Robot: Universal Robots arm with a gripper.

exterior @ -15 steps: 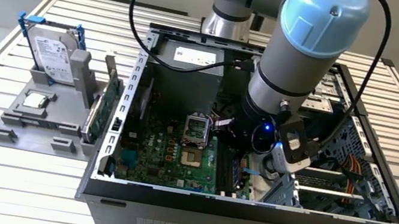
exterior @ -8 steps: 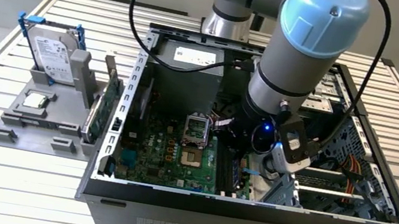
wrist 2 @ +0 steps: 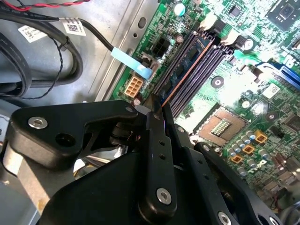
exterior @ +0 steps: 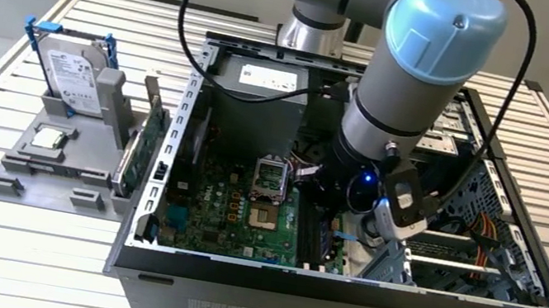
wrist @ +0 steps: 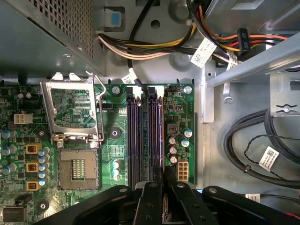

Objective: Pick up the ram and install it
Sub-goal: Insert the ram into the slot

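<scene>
While your gripper (wrist 2: 158,107) hangs low over the motherboard (wrist 2: 234,93), the ram (wrist 2: 187,65) runs lengthwise along the black slots (wrist: 145,136), its long axis leading straight away from the fingers (wrist 2: 157,140). They look clamped together on its near end, edge-on above one slot.

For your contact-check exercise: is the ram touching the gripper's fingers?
Touching. In the second wrist view the fingers close on the near end of the ram, which runs along the black motherboard slots.
</scene>
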